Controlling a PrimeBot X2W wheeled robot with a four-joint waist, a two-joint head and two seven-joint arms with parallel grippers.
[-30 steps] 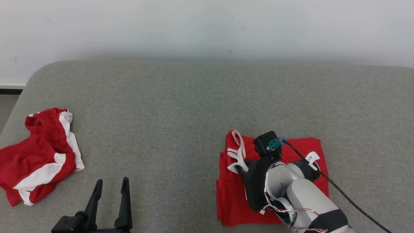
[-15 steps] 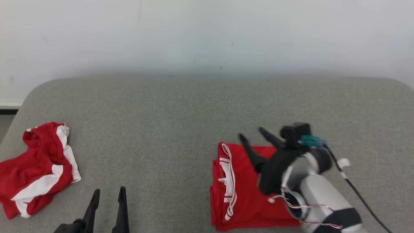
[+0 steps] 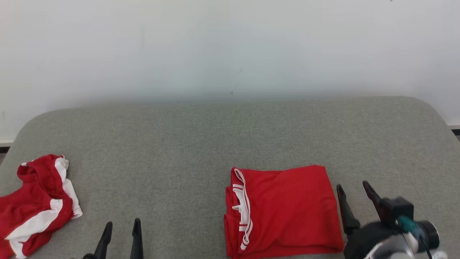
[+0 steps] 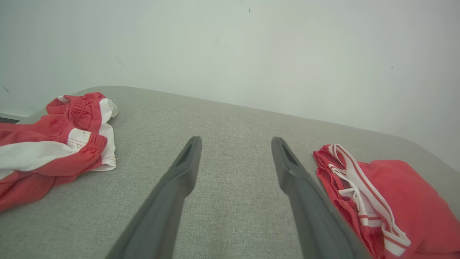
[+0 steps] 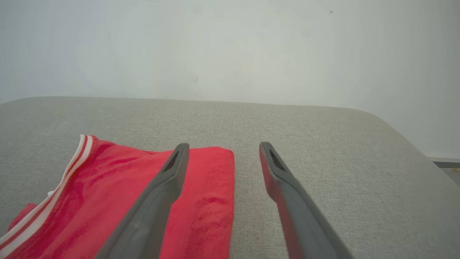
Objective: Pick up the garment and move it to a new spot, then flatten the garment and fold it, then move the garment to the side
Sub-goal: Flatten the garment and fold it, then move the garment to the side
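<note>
Folded red garment (image 3: 287,208) flat on the grey fabric counter (image 3: 215,144), right of centre and near the front edge, white-striped band along its left side. Just beside its right edge, right gripper (image 3: 351,185), jaws apart, gripping nothing. Low at front left, left gripper (image 3: 122,222), jaws likewise apart and empty. At the counter's far left, well apart, crumpled red-and-white shorts (image 3: 36,201).

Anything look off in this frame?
The folded red garment lies fairly flat, but its white-striped left edge is bunched, layers offset. A second red-and-white garment sits crumpled at the grey surface's left edge.
</note>
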